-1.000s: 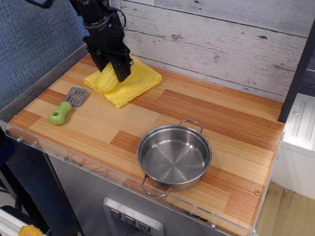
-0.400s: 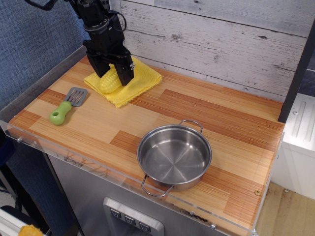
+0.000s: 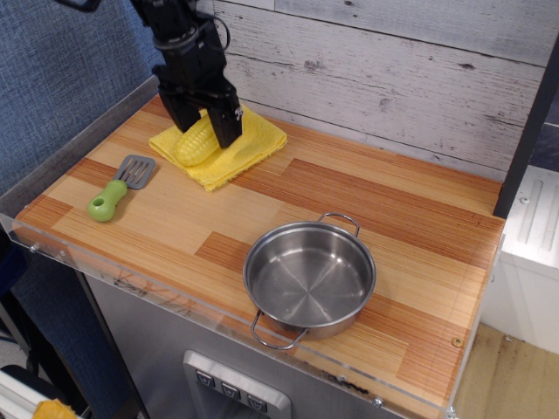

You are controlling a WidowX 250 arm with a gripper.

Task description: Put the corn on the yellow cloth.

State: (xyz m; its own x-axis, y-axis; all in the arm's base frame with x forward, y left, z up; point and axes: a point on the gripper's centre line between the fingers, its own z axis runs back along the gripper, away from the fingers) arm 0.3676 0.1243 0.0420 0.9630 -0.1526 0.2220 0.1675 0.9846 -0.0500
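The corn [image 3: 195, 144], a yellow tapered cob, lies on the yellow cloth [image 3: 240, 148] at the back left of the wooden counter. My gripper [image 3: 206, 122] hangs just above the cob's upper end. Its black fingers [image 3: 228, 124] stand apart on either side of the corn and do not grip it. The arm hides the back part of the cloth.
A green-handled grey spatula [image 3: 118, 187] lies left of the cloth near the counter's left edge. A steel pot [image 3: 309, 277] with two handles stands at the front middle. A plank wall runs along the back.
The gripper has opened, let go of the corn and risen a little. The corn now lies on the cloth.
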